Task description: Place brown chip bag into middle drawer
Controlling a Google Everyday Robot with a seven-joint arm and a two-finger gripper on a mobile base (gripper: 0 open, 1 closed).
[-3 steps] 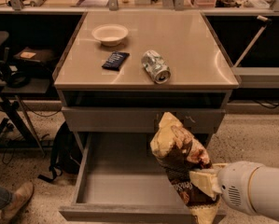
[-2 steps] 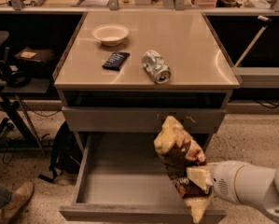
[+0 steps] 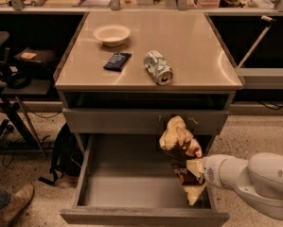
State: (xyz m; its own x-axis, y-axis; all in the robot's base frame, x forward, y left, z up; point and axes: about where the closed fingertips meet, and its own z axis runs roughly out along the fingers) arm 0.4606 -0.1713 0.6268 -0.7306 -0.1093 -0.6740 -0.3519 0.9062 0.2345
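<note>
The brown chip bag (image 3: 177,143) is crinkled, dark brown and yellow-tan, and hangs upright over the right side of the open middle drawer (image 3: 131,181). My gripper (image 3: 194,179) comes in from the lower right on a white arm and is shut on the bag's lower part, its pale fingers (image 3: 195,168) gripping the foil. The bag's bottom is just above the drawer's smooth bare floor, near the right wall. The drawer is pulled out wide below the closed top drawer front.
On the cabinet top stand a white bowl (image 3: 111,34), a small dark-blue packet (image 3: 117,61) and a drink can (image 3: 158,67) lying on its side. A black bag (image 3: 65,155) leans left of the cabinet. A person's shoe (image 3: 13,203) is at the lower left.
The gripper and bag have shifted slightly left and back, deeper over the drawer's right side. The grip is unchanged.
</note>
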